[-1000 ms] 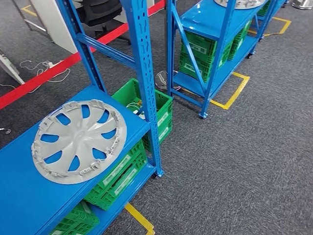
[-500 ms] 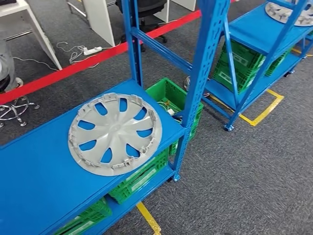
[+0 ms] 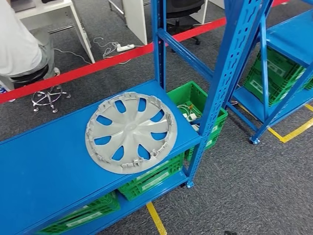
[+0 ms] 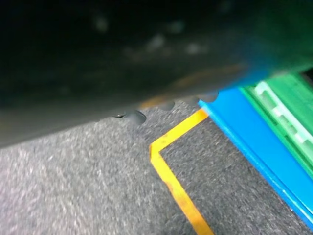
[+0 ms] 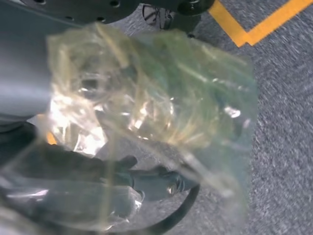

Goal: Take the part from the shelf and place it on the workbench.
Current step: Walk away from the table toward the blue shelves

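**Wheel cover lies on blue shelf as robot faces the rack**

A round silver-grey plastic wheel cover with curved spokes [image 3: 131,132] lies flat on the upper board of a blue metal shelf rack [image 3: 44,171], near the board's right end and just beside the rack's perforated blue upright post [image 3: 221,88]. Blue shows through the gaps between its spokes. Nothing touches the cover. Nearest the camera, a yellow tape line [image 3: 157,220] runs across the grey carpet floor [image 3: 251,186] below the rack's front edge. Under the board, green slatted plastic crates [image 3: 153,176] sit on the rack's lower level, and another open green crate [image 3: 195,105] behind the post holds white cables.

In the right wrist view, the robot's right hand [image 5: 147,112] is wrapped in crumpled clear plastic film, which blurs the fingers [image 5: 147,183] so that one cannot tell whether they are spread or curled. The left wrist view is dark and blurred over most of its area; it takes in the carpet, a yellow tape corner [image 4: 173,166] and the blue edge of the rack's lower level, and the left hand's fingers cannot be made out.

Farther back, a red barrier tape is stretched above the carpet behind the rack. Beyond it stand white desk legs [image 3: 134,19], a white power strip [image 3: 125,47] and a seated person [image 3: 18,44] on a stool. A second blue rack [image 3: 288,44] with green crates stands to the right.
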Controlling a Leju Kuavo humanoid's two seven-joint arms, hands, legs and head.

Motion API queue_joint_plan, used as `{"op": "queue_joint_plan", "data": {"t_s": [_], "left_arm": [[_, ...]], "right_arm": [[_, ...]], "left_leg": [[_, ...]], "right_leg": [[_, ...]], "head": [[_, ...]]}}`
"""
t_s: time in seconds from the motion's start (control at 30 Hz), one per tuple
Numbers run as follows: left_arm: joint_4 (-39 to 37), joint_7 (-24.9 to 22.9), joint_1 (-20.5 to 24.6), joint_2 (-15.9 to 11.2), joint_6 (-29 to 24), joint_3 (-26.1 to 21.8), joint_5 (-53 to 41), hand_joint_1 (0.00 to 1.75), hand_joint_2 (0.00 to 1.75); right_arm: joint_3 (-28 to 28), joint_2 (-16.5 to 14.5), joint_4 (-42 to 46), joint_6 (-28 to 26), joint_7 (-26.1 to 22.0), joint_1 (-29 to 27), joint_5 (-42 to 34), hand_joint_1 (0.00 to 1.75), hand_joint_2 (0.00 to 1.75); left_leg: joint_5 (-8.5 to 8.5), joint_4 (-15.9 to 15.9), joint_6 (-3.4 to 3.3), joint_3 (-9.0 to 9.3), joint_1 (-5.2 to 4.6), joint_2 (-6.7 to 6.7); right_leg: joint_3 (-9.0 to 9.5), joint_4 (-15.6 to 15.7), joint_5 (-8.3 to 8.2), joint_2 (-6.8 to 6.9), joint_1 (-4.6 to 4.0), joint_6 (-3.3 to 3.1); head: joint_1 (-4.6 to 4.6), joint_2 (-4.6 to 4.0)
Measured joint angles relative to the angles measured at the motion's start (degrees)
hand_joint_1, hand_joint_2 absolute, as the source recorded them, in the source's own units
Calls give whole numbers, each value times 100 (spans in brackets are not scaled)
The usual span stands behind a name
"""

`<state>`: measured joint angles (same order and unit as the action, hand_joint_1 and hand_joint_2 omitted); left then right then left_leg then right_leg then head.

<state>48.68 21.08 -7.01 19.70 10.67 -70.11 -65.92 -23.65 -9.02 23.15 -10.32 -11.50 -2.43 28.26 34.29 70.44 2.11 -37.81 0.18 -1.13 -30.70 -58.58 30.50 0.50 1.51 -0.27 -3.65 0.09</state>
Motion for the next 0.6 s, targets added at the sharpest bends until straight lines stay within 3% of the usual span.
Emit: {"op": "queue_joint_plan", "data": {"t_s": [0.03,0.07,0.13,0.17,0.23,0.27,0.33,0.4,0.47,0.53,0.57,0.6], "left_arm": [[-4,-4,1,-1,3,0,18,0,0],[-8,-10,-4,-1,7,-1,34,0,0],[-12,-22,-16,-1,7,-3,71,0,0],[-14,-25,-16,-2,7,-3,86,0,0],[-15,-30,0,-3,7,-1,108,0,0],[-16,-33,4,-3,6,1,113,0,0],[-16,-43,-8,1,5,2,121,0,0],[-16,-64,-24,8,3,2,146,0,0],[-16,-80,-14,12,3,4,172,0,0],[-18,-85,-6,12,4,8,176,0,0],[-20,-85,-8,12,4,8,177,0,0],[-21,-86,-11,12,4,8,177,0,0]], "right_arm": [[1,1,-6,-3,0,-6,6,0,0],[0,1,-10,-5,0,-9,12,0,0],[0,1,-14,-9,-4,1,29,0,0],[0,0,-16,-9,-7,8,37,0,0],[0,0,-21,-13,-13,17,49,0,0],[-1,0,-23,-16,-14,21,55,0,0],[-2,0,-25,-19,-17,40,70,0,0],[-2,-1,-26,-23,-29,59,87,0,0],[-4,0,-34,-29,-42,47,97,0,0],[-10,1,-45,-31,-44,20,99,0,0],[-13,1,-49,-31,-44,13,99,0,0],[-15,1,-51,-32,-44,10,100,0,0]], "left_leg": [[37,226,12,-128,12,39],[-30,265,16,-162,21,62],[-428,-259,-9,85,21,165],[-593,-623,-38,269,-3,315],[-727,-1121,-118,515,-62,555],[-692,-1184,-153,540,-90,594],[-697,-1233,-219,548,-85,466],[-733,-1287,-288,580,-52,334],[-744,-1307,-334,595,-34,192],[-730,-1304,-355,603,-40,28],[-722,-1302,-357,617,-43,-57],[-710,-1301,-352,637,-44,-144]], "right_leg": [[13,0,17,92,-4,-6],[30,0,35,173,-6,-6],[88,0,77,312,-8,11],[109,1,104,373,-15,31],[140,4,164,493,-40,95],[155,16,187,556,-49,125],[242,48,217,646,-48,181],[211,-128,356,403,-33,226],[-119,-792,678,60,-28,247],[-538,-1496,883,-29,-37,253],[-646,-1588,814,-38,-40,248],[-647,-1456,631,-49,-40,240]], "head": [[0,0],[-2,0],[-4,0],[-2,0],[-3,0],[-2,0],[-1,1],[21,1],[52,1],[58,0],[58,0],[58,0]]}}
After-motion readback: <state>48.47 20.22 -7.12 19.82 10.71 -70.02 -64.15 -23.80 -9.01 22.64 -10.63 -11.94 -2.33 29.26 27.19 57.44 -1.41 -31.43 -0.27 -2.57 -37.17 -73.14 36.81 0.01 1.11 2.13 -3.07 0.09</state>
